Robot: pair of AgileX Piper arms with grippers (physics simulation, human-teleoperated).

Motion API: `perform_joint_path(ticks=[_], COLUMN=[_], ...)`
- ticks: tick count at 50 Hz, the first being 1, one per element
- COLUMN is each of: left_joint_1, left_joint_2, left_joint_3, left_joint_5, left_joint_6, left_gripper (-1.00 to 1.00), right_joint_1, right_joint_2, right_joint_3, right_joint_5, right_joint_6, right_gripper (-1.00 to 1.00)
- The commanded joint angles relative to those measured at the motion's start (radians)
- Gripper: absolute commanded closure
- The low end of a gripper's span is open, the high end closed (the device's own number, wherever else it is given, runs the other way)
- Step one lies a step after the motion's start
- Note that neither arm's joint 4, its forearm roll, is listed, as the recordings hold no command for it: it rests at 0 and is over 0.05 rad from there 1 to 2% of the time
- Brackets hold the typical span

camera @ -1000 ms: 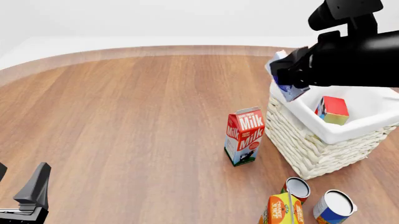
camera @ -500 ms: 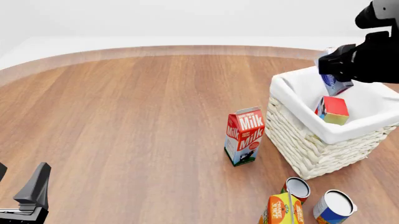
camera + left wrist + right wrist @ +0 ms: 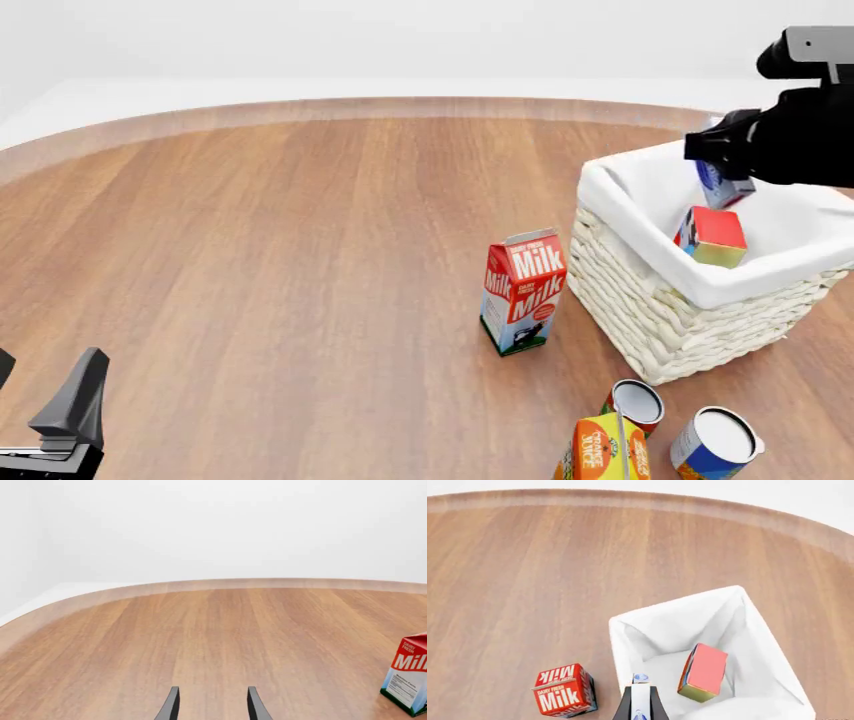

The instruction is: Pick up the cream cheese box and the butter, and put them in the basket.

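The basket (image 3: 650, 300) stands at the right, and its white lining also shows in the right wrist view (image 3: 621, 632). The butter (image 3: 711, 237) lies inside it, also seen from the right wrist (image 3: 702, 672). My right gripper (image 3: 725, 168) is shut on the cream cheese box (image 3: 722, 187), a pale box with blue print, and holds it over the basket's inside. In the right wrist view the gripper (image 3: 640, 696) clamps the box (image 3: 640, 679) between its fingers. My left gripper (image 3: 43, 398) is open and empty at the near left, also seen in its own wrist view (image 3: 212, 707).
A red-and-white Milk carton (image 3: 523, 292) stands just left of the basket, also visible from both wrists (image 3: 564, 690) (image 3: 408, 680). An orange juice carton (image 3: 601, 450) and two cans (image 3: 638, 403) (image 3: 714, 443) stand near the front right.
My right arm has carried the cream cheese box rightward, from the basket's left rim to over its inside. The left arm has not moved.
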Motion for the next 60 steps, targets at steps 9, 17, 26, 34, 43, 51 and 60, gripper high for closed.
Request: perform_joint_path(ticks=[9,17,26,34,43,51,60], left_joint_1=[0.000,0.000,0.000,0.000,0.000,0.000,0.000], left_joint_2=[0.000,0.000,0.000,0.000,0.000,0.000,0.000], left_joint_3=[0.000,0.000,0.000,0.000,0.000,0.000,0.000], left_joint_5=[0.000,0.000,0.000,0.000,0.000,0.000,0.000], left_joint_6=[0.000,0.000,0.000,0.000,0.000,0.000,0.000], left_gripper=[-1.00,-1.00,-1.00,-1.00,-1.00,-1.00,-1.00], right_joint_1=[-0.045,-0.036,-0.037,-0.046,-0.063,-0.078,-0.087], right_joint_2=[0.053,0.088,0.097,0.105,0.129,0.155,0.178], right_joint_3=[0.000,-0.004,0.027,0.016,0.023,0.029,0.039], right_joint_5=[-0.061,-0.084,-0.112,-0.115,-0.137,-0.156,-0.174], right_joint_6=[0.021,0.009,0.013,0.018,0.010,0.004,0.002], right_gripper=[1.00,1.00,1.00,1.00,1.00,1.00,1.00])
